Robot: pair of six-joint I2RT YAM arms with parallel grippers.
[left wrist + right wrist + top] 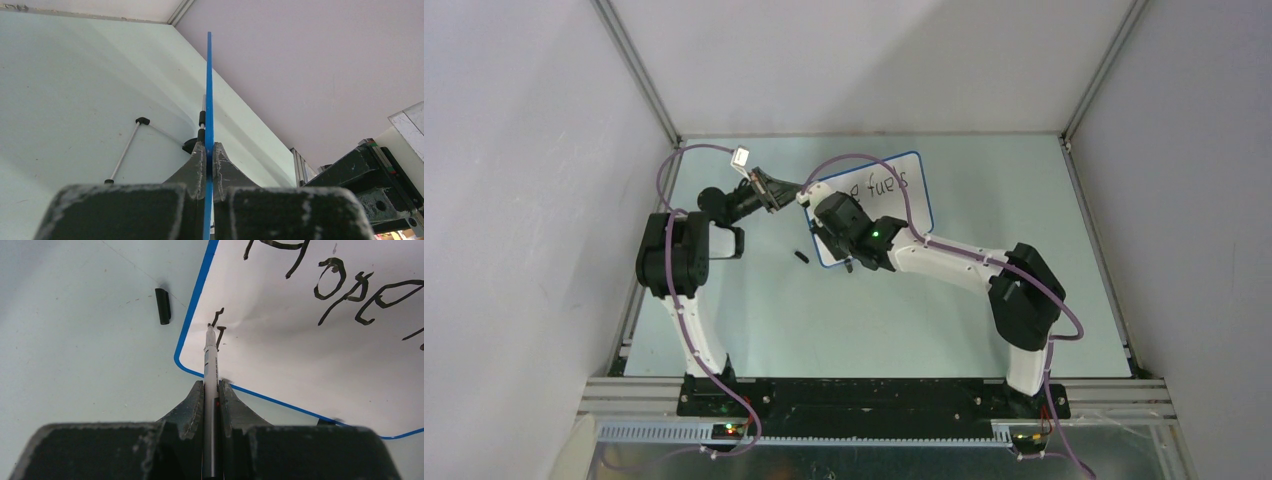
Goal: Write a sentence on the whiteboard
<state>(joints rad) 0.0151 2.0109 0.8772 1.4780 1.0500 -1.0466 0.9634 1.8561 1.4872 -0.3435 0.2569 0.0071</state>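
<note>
**Top view.** We see the whiteboard [912,205] at the far middle of the pale table [754,320]. Its long axis runs left to right, with the right end swung slightly away from the arms. The left gripper [792,188] meets its left edge. The right gripper [851,260] and its arm cover the near half, so of the sentence [879,186] we read only "fuels", upright from this camera. A small black cap [801,257] lies on the table just off the board's near left corner.

**Left wrist.** Here the board is edge-on, a thin blue line running straight up the frame. The two fingers are pressed together on it, and the writing is out of sight.

**Right wrist.** The fingers pinch a slim marker [210,375], its barrel pointing straight ahead. Its tip rests on the white surface just inside the blue corner, beside two short strokes. "Hope" reads upright above, running rightward. The cap lies apart, left of the frame.
</note>
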